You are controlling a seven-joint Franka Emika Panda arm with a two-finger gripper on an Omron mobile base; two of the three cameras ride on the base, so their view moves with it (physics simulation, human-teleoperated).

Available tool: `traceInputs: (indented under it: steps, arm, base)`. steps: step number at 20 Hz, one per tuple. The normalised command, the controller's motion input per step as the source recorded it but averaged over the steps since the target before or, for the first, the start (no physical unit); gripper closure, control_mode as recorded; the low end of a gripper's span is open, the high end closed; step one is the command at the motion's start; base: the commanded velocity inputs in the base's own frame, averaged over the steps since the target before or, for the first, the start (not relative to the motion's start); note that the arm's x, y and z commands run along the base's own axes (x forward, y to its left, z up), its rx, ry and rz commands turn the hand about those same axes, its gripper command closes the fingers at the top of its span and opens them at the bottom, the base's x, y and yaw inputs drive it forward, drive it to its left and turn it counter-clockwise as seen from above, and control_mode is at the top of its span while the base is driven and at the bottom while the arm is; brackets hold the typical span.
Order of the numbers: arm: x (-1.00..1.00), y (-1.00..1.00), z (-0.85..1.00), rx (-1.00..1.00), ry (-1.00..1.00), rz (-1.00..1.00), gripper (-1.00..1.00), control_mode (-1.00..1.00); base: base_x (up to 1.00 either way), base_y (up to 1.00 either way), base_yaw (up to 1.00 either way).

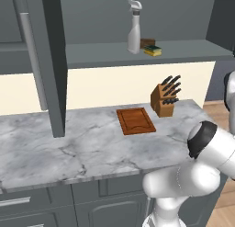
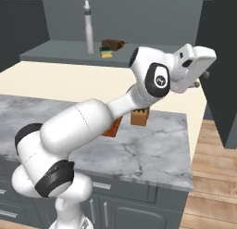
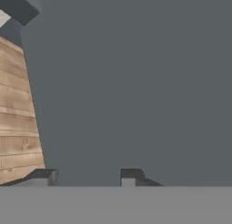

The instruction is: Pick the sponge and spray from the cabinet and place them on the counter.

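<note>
Left base view, read from left to right: the cabinet (image 1: 46, 60) stands open, its door swung out toward the near left. On its grey inner shelf, further right, the spray (image 1: 134, 27) stands upright. Just right of it lies the sponge (image 1: 153, 50), green layer up, close against a small brown box (image 1: 148, 42) behind it. Below them, on the counter (image 1: 69, 148), a cutting board (image 1: 135, 121) lies flat with a knife block (image 1: 165, 98) to its right.

Nothing has been picked yet, so the step in hand looks like the reach for the first item. To do it well, the arm should swing back toward the shelf, come in level above the shelf edge, and close on the spray at its body, keeping clear of the sponge beside it.

In the right base view the gripper (image 2: 202, 79) is raised at the far right, by the other open cabinet door. In the hand view the two fingertips (image 3: 131, 175) stand apart, facing a plain dark grey panel, and nothing is between them. Whether they touch that panel I cannot tell.
</note>
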Motion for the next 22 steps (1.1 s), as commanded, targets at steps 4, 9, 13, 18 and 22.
traceInputs:
  steps: [4, 9, 13, 18, 22]
  arm:
    - [-0.13, 0.31, -0.12, 0.09, -0.14, 0.21, -1.0, -1.0]
    - [-0.24, 0.66, -0.29, 0.08, -0.18, 0.16, -1.0, -1.0]
    - [-0.17, 0.63, -0.19, 0.09, -0.2, 0.15, -1.0, -1.0]
    - [-0.17, 0.24, 0.0, 0.12, -0.23, 0.13, -1.0, -1.0]
    - [-0.14, 0.07, 0.0, 0.11, -0.22, 0.1, -1.0, -1.0]
  base:
    - [0.0, 0.0, 0.0]
    - [0.0, 0.0, 0.0]
    - [0.0, 0.0, 0.0]
    - [0.0, 0.0, 0.0]
    - [0.0, 0.0, 0.0]
